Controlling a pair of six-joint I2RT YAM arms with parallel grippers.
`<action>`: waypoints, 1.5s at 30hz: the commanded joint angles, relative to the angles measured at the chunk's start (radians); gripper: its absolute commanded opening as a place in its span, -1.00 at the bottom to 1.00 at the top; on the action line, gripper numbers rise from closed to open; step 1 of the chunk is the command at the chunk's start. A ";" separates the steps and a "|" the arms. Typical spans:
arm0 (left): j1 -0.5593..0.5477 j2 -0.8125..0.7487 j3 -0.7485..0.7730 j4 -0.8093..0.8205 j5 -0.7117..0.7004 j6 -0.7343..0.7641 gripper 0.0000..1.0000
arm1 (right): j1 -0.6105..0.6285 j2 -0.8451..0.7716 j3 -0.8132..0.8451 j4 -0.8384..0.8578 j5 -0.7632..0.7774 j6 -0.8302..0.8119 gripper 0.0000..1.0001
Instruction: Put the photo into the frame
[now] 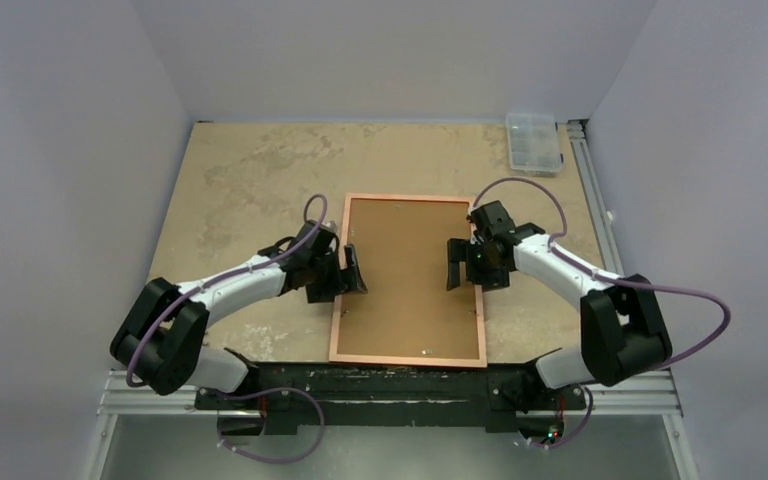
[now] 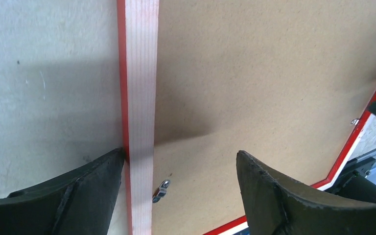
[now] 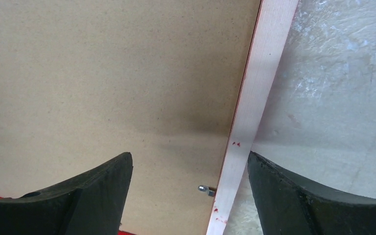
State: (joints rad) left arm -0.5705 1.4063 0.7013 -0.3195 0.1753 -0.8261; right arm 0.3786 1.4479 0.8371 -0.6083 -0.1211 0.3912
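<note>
The frame [image 1: 337, 300] lies back-up on the table, its pale copper rim around the plain brown backing board [image 1: 410, 280]. The photo is hidden. My left gripper [image 1: 352, 272] is open and straddles the frame's left rim [image 2: 141, 98], one finger at the outer edge and one over the board [image 2: 264, 73]. My right gripper [image 1: 457, 263] is open and straddles the right rim [image 3: 254, 98], one finger over the board [image 3: 103, 73] and one outside on the table. A small metal tab sits by each rim, one in the left wrist view [image 2: 160, 191] and one in the right wrist view [image 3: 204, 189].
A clear plastic box [image 1: 534, 142] stands at the back right corner. The black mounting rail [image 1: 390, 385] runs along the near edge just below the frame. Grey walls close in the table on the left, right and back.
</note>
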 commanded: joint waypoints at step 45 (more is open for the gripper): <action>0.175 0.285 0.314 -0.166 -0.003 0.134 0.40 | -0.132 0.448 0.429 0.015 0.195 -0.007 0.00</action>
State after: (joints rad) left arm -0.3996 1.6905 1.0260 -0.5098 0.1608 -0.7105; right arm 0.2447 1.8843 1.2881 -0.6067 0.0608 0.4034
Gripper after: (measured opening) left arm 0.701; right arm 0.565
